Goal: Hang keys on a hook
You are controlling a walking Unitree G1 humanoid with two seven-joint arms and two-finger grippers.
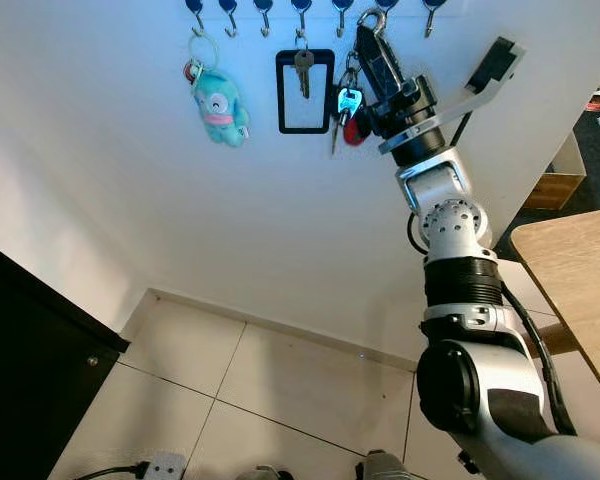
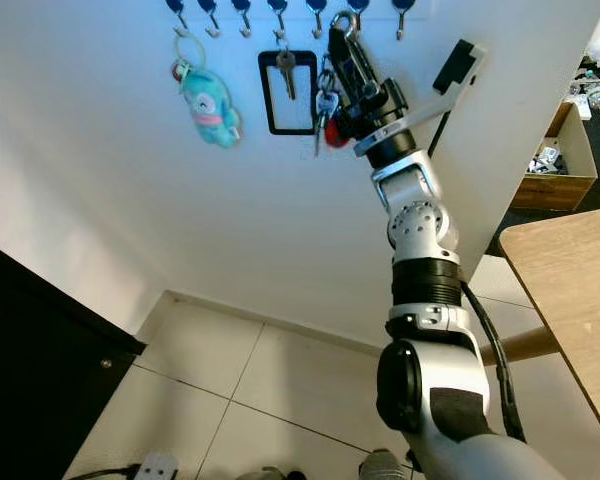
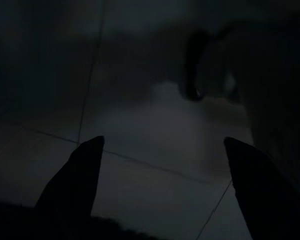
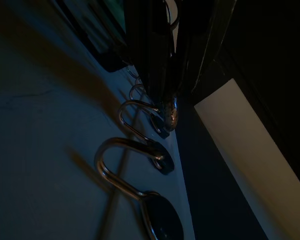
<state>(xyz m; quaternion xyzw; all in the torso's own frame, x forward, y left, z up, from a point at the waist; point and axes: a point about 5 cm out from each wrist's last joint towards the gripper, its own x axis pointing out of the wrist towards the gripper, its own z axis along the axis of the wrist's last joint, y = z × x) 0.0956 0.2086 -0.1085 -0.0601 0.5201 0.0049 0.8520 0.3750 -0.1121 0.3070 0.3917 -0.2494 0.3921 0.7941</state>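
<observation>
A wooden table edge lies at right above the tiled floor. On the white wall, a teal plush keychain and a black-framed key hang from a hook row. The right gripper, fingers pinched on the keys, holds their ring at a hook; blue- and red-headed keys dangle. The left gripper is moving, fingers apart.

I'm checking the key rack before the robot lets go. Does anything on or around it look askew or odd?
Nothing stands out. The teal plush keychain and black card holder hang straight from the hooks, and the right gripper holds the key bunch up by its ring at the rack.
</observation>
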